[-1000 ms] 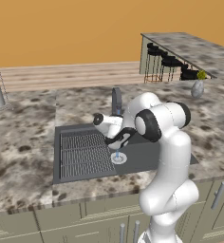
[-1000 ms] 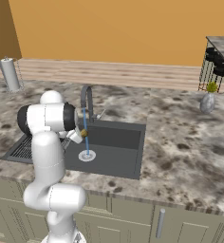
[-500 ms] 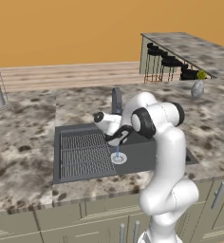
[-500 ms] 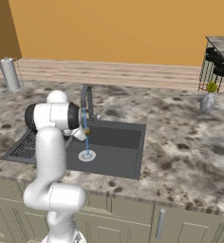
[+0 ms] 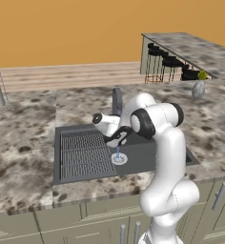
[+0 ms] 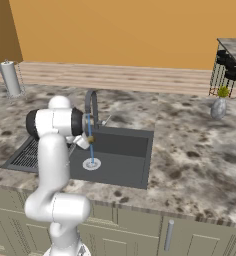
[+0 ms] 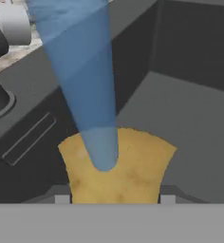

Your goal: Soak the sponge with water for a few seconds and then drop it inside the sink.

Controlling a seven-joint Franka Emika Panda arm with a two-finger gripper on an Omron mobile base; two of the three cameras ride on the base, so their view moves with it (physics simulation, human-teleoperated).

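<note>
Water — a thin blue stream — lands on the small yellow sponge block that the hand grips over the big dark grey sink — soft, light, probably slippery wet, so hold its sides.

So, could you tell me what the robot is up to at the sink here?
The arm holds a yellow sponge in its gripper above the sink, right under the faucet. The water is running and lands on the sponge's top face, so it is being soaked. The sponge has not yet been dropped into the basin.
</note>
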